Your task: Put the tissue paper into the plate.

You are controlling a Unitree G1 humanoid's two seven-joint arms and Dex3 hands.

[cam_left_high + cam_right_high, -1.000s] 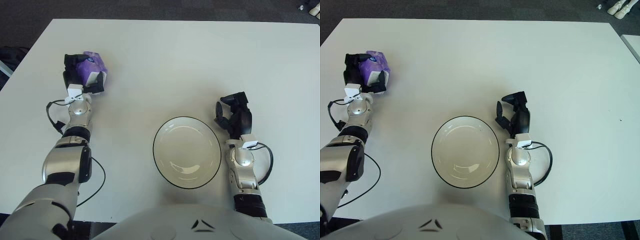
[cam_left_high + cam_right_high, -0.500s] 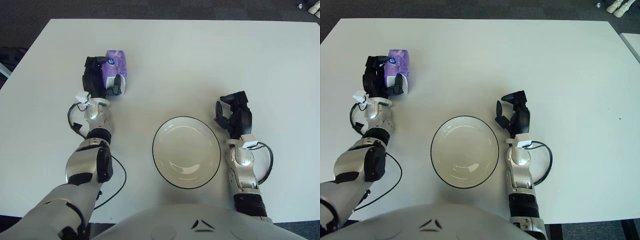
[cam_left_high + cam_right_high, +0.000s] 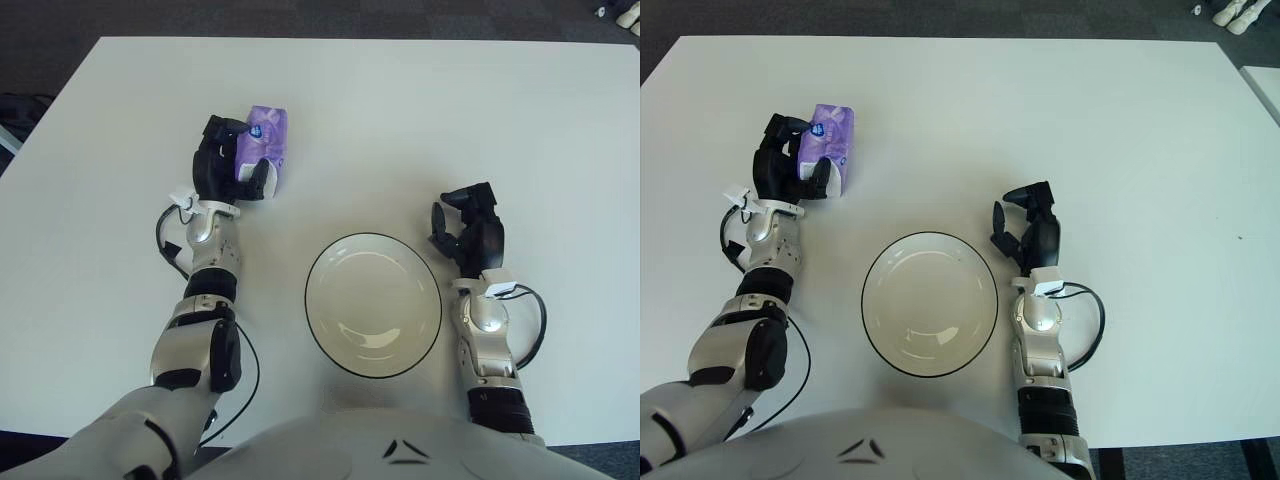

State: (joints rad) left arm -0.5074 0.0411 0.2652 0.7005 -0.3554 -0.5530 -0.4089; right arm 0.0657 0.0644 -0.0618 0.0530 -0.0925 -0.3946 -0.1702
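Gripping the tissue pack (image 3: 262, 150), your left hand (image 3: 232, 165) has its fingers wrapped round it, up and to the left of the plate (image 3: 373, 304). Step in hand: carrying. Next, you need to bring it over the plate and let go. Right hand (image 3: 470, 235) sits just right of the plate, fingers loosely curled, holding nothing. Count: one pack, one plate, one table (image 3: 420, 110).

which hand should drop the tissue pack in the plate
Left. The left hand already grips the purple tissue pack, up and left of the empty plate. The right hand sits idle on the table just right of the plate, holding nothing.
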